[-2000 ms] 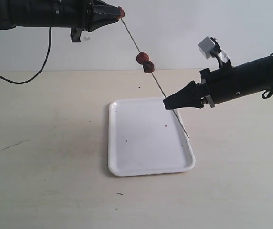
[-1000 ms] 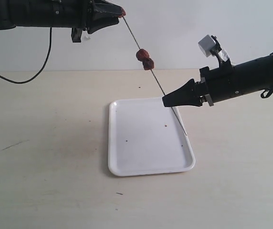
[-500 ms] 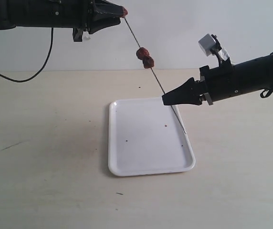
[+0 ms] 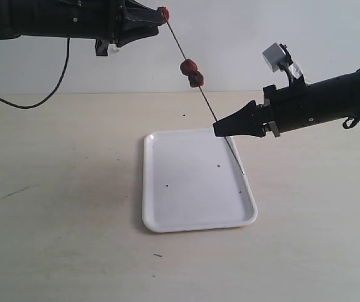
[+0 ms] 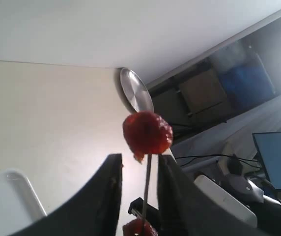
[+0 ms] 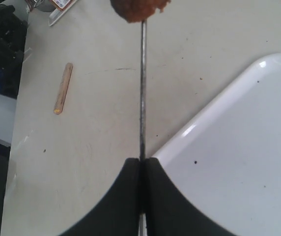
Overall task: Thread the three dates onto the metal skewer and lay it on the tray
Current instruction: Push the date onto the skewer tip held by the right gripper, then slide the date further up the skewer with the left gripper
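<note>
The metal skewer point(image 4: 209, 107) slants up from over the tray point(image 4: 167, 214) toward my left gripper point(image 4: 157, 17). My right gripper point(image 4: 216, 129) is shut on its lower part, with the rod point(image 6: 142, 88) pinched between the fingertips point(image 6: 142, 160). Two dates point(image 4: 191, 71) sit close together halfway up. A third date point(image 4: 163, 12) is at the top end, just past the left fingertips. In the left wrist view that date point(image 5: 147, 132) sits beyond the parted jaws of the left gripper point(image 5: 139, 158). The rod point(image 5: 146, 189) runs free between them.
A black cable point(image 4: 41, 97) hangs in a loop from the left arm. A short wooden stick point(image 6: 62, 87) lies on the table beside the tray point(image 6: 238, 147). A white cube point(image 4: 272, 58) is mounted on the right arm.
The right gripper has edged up and left with the skewer. The two middle dates have risen slightly, and the top date now shows more fully past the left fingertips.
</note>
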Controlling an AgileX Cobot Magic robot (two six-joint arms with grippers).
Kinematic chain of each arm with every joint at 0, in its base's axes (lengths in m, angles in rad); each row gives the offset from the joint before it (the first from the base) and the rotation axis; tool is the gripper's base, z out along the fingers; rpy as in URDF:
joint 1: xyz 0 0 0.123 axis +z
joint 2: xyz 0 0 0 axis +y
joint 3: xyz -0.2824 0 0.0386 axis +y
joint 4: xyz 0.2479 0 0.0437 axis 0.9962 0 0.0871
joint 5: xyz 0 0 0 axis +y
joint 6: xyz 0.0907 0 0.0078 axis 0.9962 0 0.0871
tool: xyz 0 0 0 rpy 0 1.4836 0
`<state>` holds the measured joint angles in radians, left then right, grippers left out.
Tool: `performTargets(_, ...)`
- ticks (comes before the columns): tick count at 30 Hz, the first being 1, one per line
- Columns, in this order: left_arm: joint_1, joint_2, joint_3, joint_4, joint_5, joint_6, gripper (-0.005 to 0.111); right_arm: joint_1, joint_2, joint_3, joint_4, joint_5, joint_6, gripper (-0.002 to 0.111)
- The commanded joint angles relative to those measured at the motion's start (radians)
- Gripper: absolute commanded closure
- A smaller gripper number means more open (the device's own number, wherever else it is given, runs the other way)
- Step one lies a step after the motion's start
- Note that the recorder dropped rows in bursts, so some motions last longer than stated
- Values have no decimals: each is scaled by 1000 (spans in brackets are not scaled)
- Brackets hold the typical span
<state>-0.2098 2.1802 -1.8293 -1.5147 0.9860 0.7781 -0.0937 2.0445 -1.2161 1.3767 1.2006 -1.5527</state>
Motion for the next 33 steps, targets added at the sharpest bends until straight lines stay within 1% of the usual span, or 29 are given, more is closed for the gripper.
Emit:
performTargets(1, 2, -4, 4, -4, -35, 20, 80, 1, -5, 2, 9, 13, -18, 108)
performTargets(8, 2, -4, 4, -11, -17, 83, 80, 1, -5, 2, 30, 0, -24, 108)
performTargets(14, 2, -4, 4, -13, -4, 103, 80, 1, -5, 2, 40, -4, -29, 108)
performTargets(24, 2, -4, 4, -73, 13, 135, 79, 1, -5, 2, 27, -11, -29, 108)
performTargets(26, 2, -4, 4, -77, 16, 135, 75, 1, -5, 2, 21, -11, -29, 108)
performTargets(29, 2, -4, 4, -77, 15, 135, 59, 1, -5, 2, 20, -11, -29, 108)
performTargets(31, 2, -4, 4, -81, 15, 135, 51, 1, -5, 2, 19, -11, -29, 108)
performTargets(33, 2, -4, 4, -94, 5, 135, 49, 1, -5, 2, 16, -11, -29, 108)
